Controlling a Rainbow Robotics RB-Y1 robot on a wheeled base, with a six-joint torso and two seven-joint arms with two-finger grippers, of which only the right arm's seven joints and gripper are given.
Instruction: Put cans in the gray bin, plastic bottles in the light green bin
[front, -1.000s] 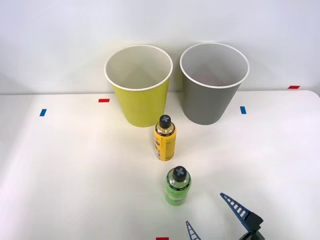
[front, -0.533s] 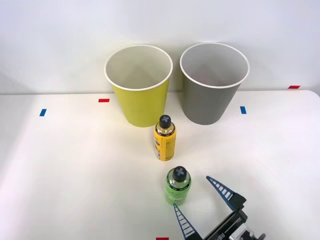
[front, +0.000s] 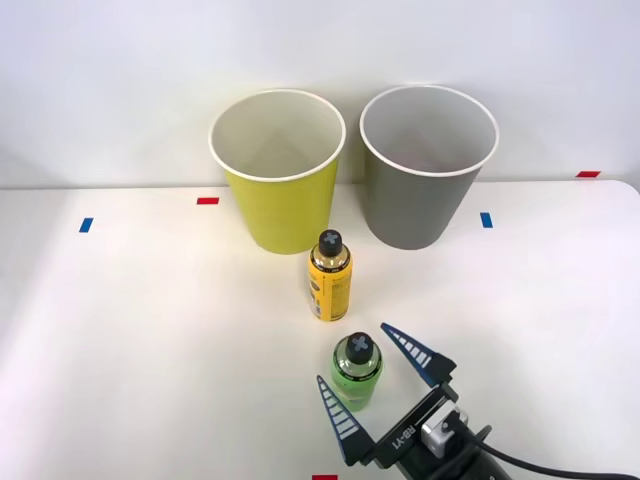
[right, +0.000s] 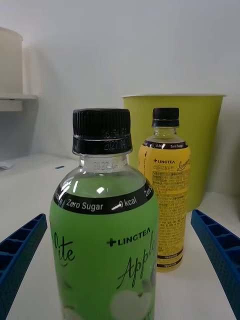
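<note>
The green bottle (right: 107, 235) is clear glossy plastic with a ribbed matt black cap; the yellow bottle (right: 165, 192) looks the same. Blue fingers (front: 337, 418) are ribbed matt plastic. Both bins, green (front: 280, 190) and gray (front: 420, 185), look smooth and matt. The table (front: 130, 330) is smooth white.

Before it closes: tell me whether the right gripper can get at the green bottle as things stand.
Probably yes. The right gripper is open with a finger on each side of the green bottle; the yellow bottle stands farther back, clear.
</note>
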